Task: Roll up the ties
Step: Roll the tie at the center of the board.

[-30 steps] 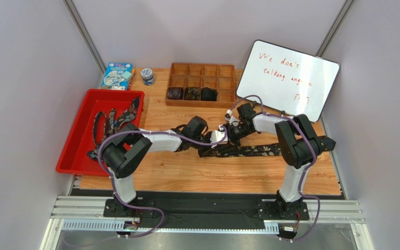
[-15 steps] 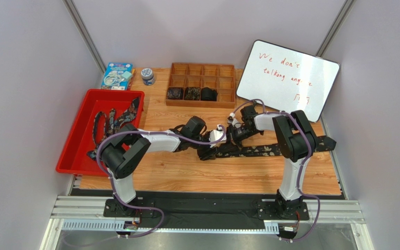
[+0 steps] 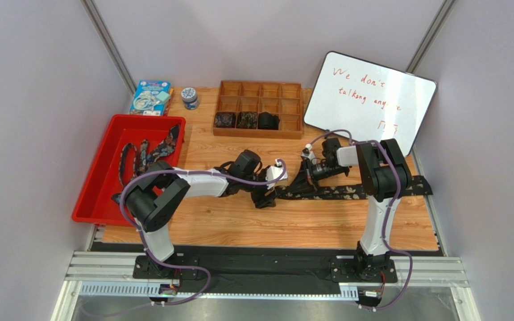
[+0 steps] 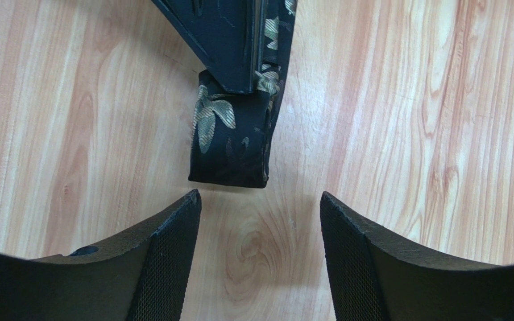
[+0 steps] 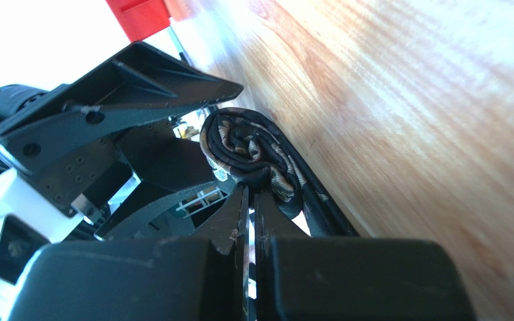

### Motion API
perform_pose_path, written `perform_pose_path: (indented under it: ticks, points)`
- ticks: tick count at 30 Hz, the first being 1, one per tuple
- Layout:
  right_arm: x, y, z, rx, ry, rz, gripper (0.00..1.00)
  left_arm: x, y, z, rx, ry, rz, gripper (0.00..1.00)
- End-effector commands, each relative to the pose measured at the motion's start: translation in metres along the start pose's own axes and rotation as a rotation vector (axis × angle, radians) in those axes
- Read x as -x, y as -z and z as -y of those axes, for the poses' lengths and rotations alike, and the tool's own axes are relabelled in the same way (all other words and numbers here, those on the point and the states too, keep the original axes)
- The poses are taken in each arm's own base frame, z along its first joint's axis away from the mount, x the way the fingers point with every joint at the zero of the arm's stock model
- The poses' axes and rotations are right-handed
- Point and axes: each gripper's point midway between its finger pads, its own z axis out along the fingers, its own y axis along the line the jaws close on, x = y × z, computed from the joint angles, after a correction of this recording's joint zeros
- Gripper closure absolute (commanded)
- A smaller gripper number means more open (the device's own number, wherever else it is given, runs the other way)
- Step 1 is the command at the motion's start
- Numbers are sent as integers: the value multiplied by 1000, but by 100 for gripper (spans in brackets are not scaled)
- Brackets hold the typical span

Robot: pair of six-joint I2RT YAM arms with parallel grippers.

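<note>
A dark floral tie (image 3: 353,190) lies flat across the wooden table toward the right edge. Its left end is folded into a small roll (image 4: 229,140). My left gripper (image 4: 260,200) is open, and the roll lies just beyond its fingertips, untouched. In the top view the left gripper (image 3: 266,192) sits low at that end. My right gripper (image 3: 304,175) is just to its right, where the fabric lies on the table. The right wrist view has the right gripper (image 5: 249,194) shut, its tips pinching the tie at the coil (image 5: 239,144).
A red tray (image 3: 95,194) at the left holds more loose ties. At the back, a wooden compartment box (image 3: 260,90) holds three rolled ties. A whiteboard (image 3: 367,100) leans at the back right. A blue box (image 3: 150,97) and a small jar (image 3: 189,98) stand at the back left.
My left gripper has opened and let go of the rolled end, pulling back slightly left. My right gripper has shut on the tie and shifted to the right.
</note>
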Motion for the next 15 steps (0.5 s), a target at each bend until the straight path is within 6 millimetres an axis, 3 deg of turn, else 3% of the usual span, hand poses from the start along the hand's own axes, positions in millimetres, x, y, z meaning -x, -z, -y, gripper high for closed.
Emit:
perform_pose_path:
  ticks: [1, 5, 10, 15]
  points:
    - [-10, -3, 30, -46, -99, -17, 100, 15, -10, -13, 25, 16, 56, 28]
    - [-11, -5, 31, -35, -109, -24, 100, 20, -22, -19, 32, 39, 75, 30]
    - [-11, -6, 32, -29, -115, -25, 100, 14, -36, -19, 28, 23, 46, 43]
    - [-9, -6, 30, -22, -120, -22, 100, 9, -37, -14, 17, -8, 16, 55]
